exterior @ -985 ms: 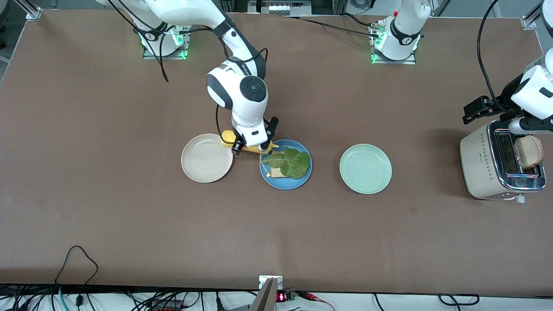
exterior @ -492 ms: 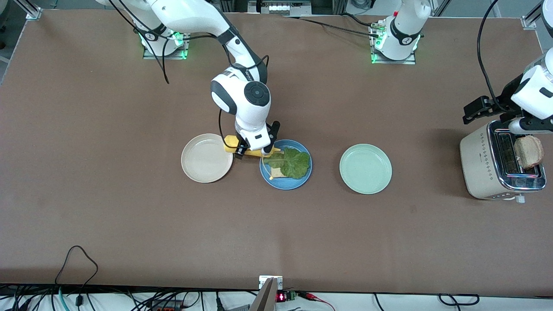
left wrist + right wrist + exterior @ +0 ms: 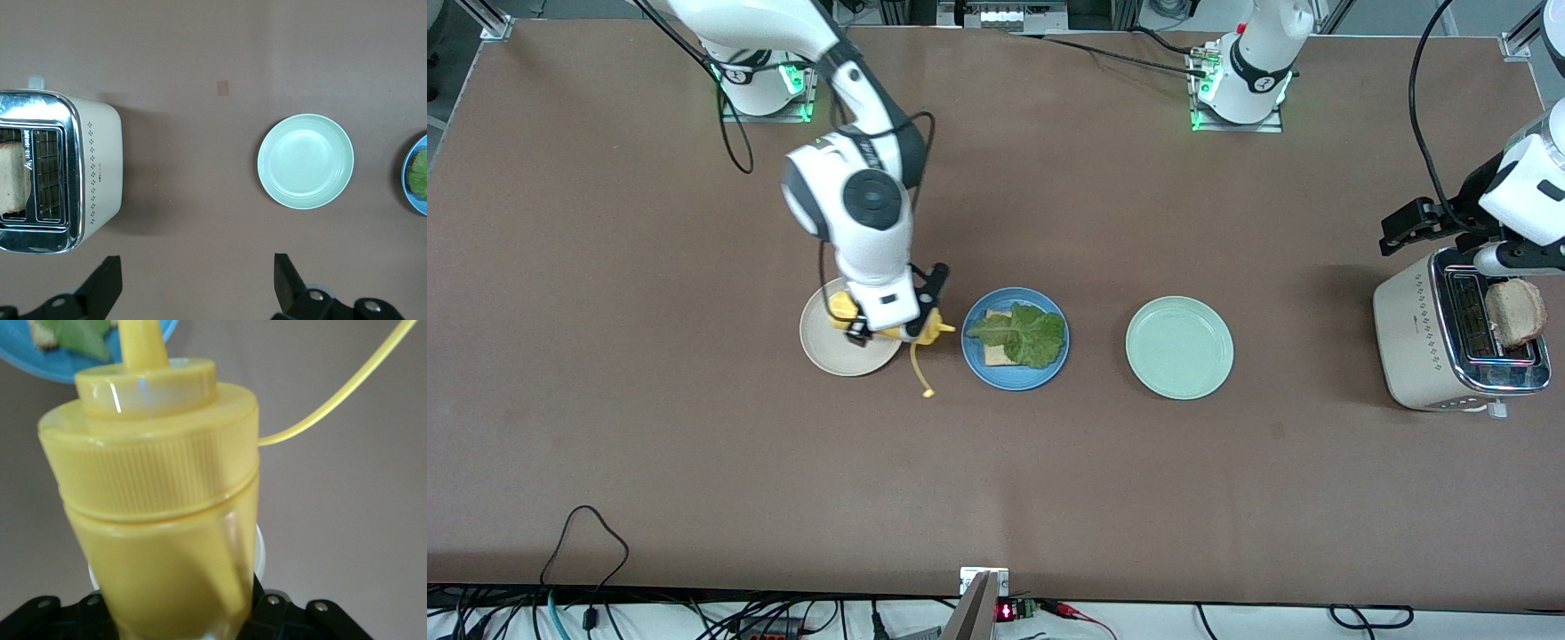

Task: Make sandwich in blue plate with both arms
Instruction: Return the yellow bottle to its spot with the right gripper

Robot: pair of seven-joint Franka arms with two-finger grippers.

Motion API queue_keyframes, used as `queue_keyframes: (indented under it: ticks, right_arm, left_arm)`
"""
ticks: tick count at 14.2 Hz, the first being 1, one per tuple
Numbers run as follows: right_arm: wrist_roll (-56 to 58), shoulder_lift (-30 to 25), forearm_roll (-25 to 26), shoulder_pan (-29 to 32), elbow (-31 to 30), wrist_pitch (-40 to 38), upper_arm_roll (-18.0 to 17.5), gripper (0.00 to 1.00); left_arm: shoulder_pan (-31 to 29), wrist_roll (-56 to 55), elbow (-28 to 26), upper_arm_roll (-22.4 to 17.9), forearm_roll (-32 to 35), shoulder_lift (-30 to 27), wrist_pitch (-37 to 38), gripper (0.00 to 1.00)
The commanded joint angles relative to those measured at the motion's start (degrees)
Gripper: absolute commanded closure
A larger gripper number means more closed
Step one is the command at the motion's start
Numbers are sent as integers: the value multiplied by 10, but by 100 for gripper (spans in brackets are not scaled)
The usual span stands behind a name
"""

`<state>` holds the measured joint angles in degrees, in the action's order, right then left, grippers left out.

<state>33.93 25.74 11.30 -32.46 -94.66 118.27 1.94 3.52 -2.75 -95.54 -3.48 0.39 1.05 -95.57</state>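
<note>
**A:** Since a second ago, your right gripper [image 3: 885, 327] has been carrying the yellow squeeze bottle [image 3: 889, 327] away from the blue plate's [image 3: 985, 369] rim toward the right arm's end of the table; it is now hanging over the edge of the cream plate [image 3: 827, 351].

**B:** Is it holding the bottle firmly?

**A:** You are seeing the fingers partly closed, clamping the bottle's body, with the bottle lying on its side and the nozzle pointing toward the blue plate. A thin yellow string [image 3: 919, 366] is dangling from the nozzle over the bare table between the two plates.

**B:** And the sandwich?

**A:** You are looking at one bread slice [image 3: 996, 354] sitting in the blue plate with the lettuce leaf [image 3: 1024, 333] lying on top. The mint-green plate [image 3: 1179, 348] is sitting beside it, toward the left arm's end.

**B:** The left arm?

**A:** Your left gripper [image 3: 193, 283] is waiting, jaws spread wide and holding nothing, above the toaster [image 3: 1432, 342], where a second bread slice [image 3: 1515, 311] is standing in a slot.
</note>
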Motion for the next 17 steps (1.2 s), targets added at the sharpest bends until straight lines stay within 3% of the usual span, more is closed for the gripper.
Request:
queue_keyframes:
  ticks: [1, 4, 10, 14, 17]
  right_arm:
    - [127, -94, -46, 129, -65, -22, -68, 100]
    - [289, -124, -123, 221, -68, -54, -78, 100]
    - [627, -118, -284, 394, -93, -91, -78, 100]
    - [833, -93, -397, 492, -137, -96, -78, 100]
    - [961, -50, -474, 564, -141, -150, -77, 100]
  left_arm:
    - [-2, 6, 6, 0, -5, 2, 7, 0]
    - [-8, 10, 8, -7, -3, 20, -29, 0]
    - [-124, 114, 22, -7, -3, 83, -61, 0]
    - [-223, 223, 79, -7, -3, 176, -60, 0]
    - [-259, 303, 102, -7, -2, 218, -61, 0]
